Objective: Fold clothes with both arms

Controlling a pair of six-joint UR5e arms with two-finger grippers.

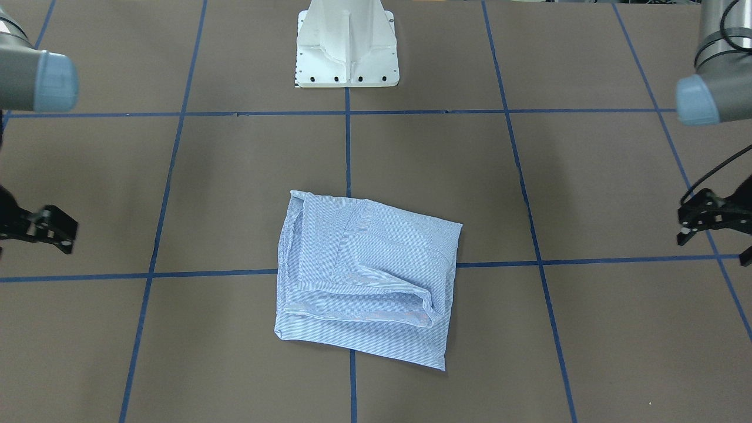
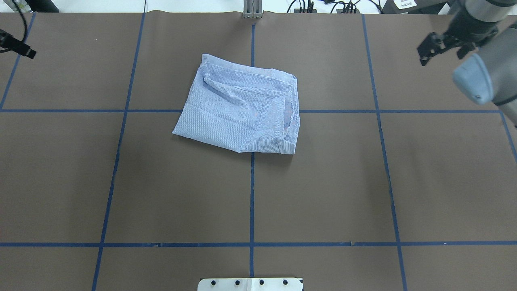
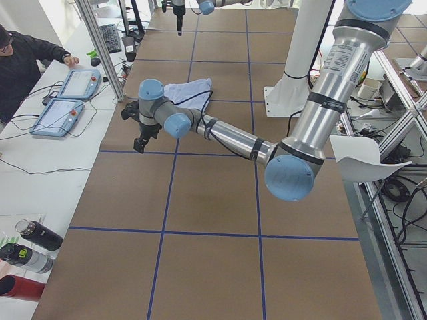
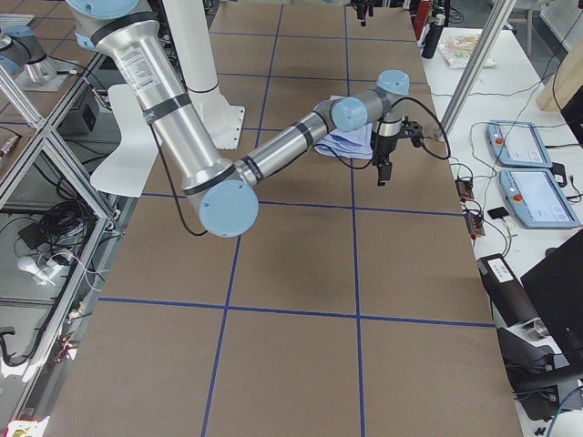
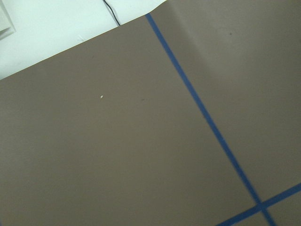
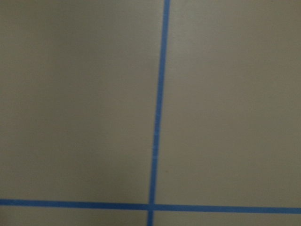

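The clothes are one light blue striped shirt, folded into a rough rectangle flat on the brown table; it also lies in the far middle of the overhead view. Neither gripper touches it. My left gripper hovers far off to the shirt's side, its fingers spread and empty; the overhead view catches it at the left edge. My right gripper hangs open and empty on the opposite side, and reaches in at the front view's left edge. Both wrist views hold bare table and blue tape, the left one also a white surface and a cable past the table's edge.
Blue tape lines grid the table. The white pedestal base stands at the robot's edge. Beyond the far edge, a person sits at a bench with two tablets; several bottles lie nearby.
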